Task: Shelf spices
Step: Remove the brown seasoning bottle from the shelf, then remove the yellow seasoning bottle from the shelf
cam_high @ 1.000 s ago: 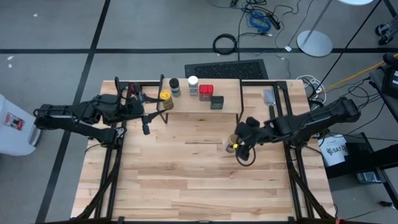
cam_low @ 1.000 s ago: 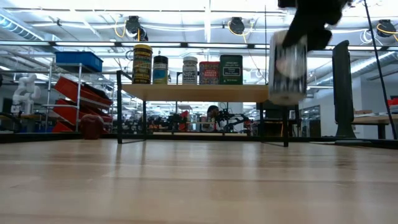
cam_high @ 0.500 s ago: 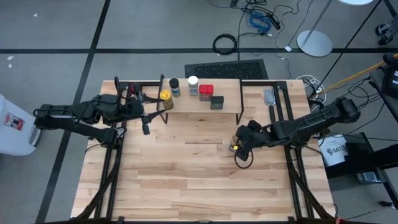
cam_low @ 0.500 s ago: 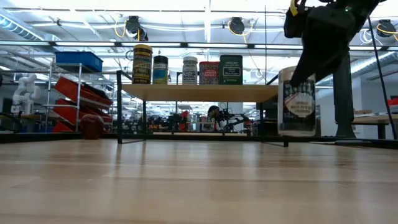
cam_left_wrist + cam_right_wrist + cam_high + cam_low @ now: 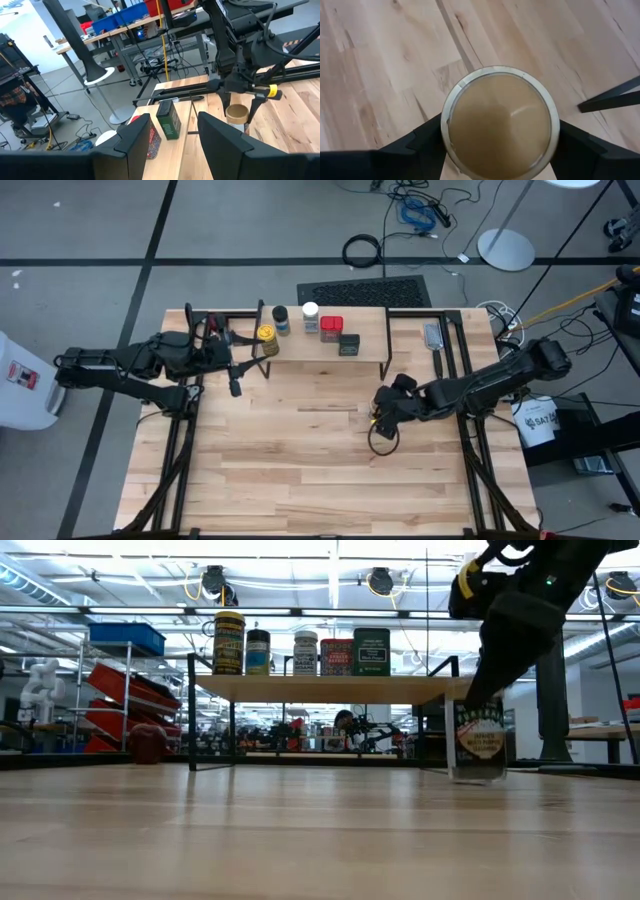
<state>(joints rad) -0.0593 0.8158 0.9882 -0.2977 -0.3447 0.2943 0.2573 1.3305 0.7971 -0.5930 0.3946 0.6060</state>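
Note:
The tan-topped spice jar [image 5: 500,120] stands upright in front of the shelf's right end, with its base at the tabletop [image 5: 478,740]. My right gripper [image 5: 383,418] is shut on it from above. The shelf [image 5: 320,340], a light plank on thin black legs, carries the other spices. They are a yellow-topped jar [image 5: 229,642], a dark jar [image 5: 258,650], a white-capped jar [image 5: 305,652], a red tin [image 5: 336,657] and a dark green tin [image 5: 371,651]. My left gripper [image 5: 235,378] waits open by the shelf's left end. My right gripper pinches the tan-topped jar between its two fingers [image 5: 422,145], which sit on opposite sides of the jar's upper part just under the lid rim [image 5: 447,131]. It comes from above, slanting down from the table's right. The jar is upright, its base [image 5: 478,778] at the table.
The shelf's right black leg [image 5: 610,100] stands close to the jar. A small dark-red round object [image 5: 148,743] lies near the shelf's left end. The right part of the shelf plank [image 5: 415,690] is bare. Wide bare tabletop [image 5: 300,460] lies toward the near edge.
My right gripper has moved down and a little toward the near edge, still shut on the tan-topped jar. The jar was lifted level with the shelf top and now has its base at the tabletop, upright.

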